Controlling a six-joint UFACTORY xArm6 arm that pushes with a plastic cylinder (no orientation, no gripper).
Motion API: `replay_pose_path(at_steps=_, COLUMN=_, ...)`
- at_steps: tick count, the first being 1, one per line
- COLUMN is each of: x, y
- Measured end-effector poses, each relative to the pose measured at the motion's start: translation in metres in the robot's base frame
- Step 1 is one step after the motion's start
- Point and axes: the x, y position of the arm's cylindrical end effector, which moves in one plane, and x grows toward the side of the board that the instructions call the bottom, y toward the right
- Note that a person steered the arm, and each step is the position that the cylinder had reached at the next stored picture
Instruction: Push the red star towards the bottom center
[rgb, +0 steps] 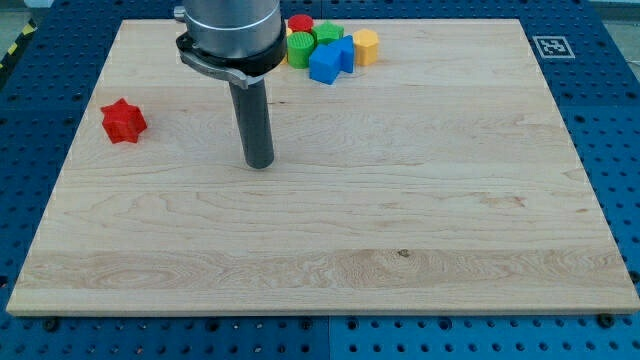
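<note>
The red star (124, 120) lies on the wooden board (400, 240) near the view's left edge, in the upper half. My tip (259, 163) stands on the board well to the right of the red star and a little lower, with a wide gap between them. It touches no block.
A cluster of blocks sits at the view's top centre: a red cylinder (300, 24), two green blocks (299, 48) (327, 35), two blue blocks (324, 65) (344, 53) and a yellow block (366, 46). A fiducial marker (549, 46) is at the board's top right corner.
</note>
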Motion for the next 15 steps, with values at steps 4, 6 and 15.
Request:
replay_pose_path(at_steps=4, x=-0.093, y=-0.098)
replay_pose_path(at_steps=6, x=-0.102, y=-0.230)
replay_pose_path(at_steps=15, x=-0.015, y=-0.032)
